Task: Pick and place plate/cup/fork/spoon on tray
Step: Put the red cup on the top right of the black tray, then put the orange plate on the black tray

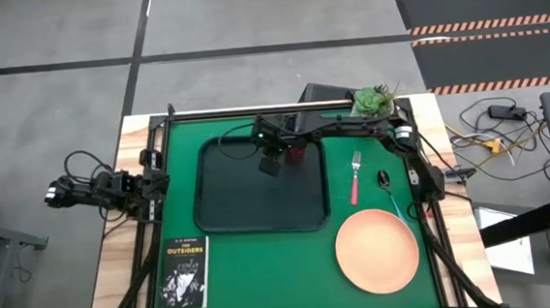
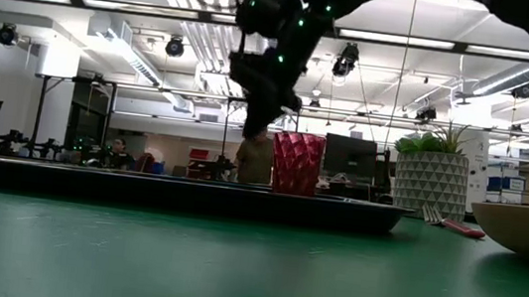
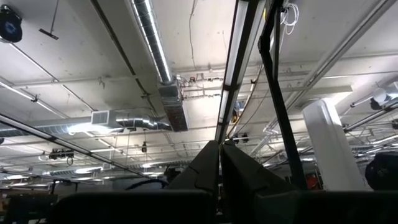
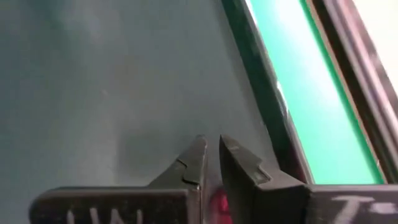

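High view: my right gripper (image 1: 274, 162) hangs over the far right part of the tray (image 1: 221, 216), fingers nearly together with nothing between them, the red cup (image 1: 295, 153) standing just beside it on the tray. The fork (image 1: 354, 178), spoon (image 1: 387, 187) and plate (image 1: 377, 251) lie on the green mat to the tray's right. My left gripper (image 3: 219, 163) is clenched empty, off the table's left edge.

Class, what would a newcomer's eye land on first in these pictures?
The right claw reaches over the dark tray, beside the red cup standing in the tray's far right corner. The big salmon-pink plate lies on the green mat near the table's right front, the fork and spoon behind it.
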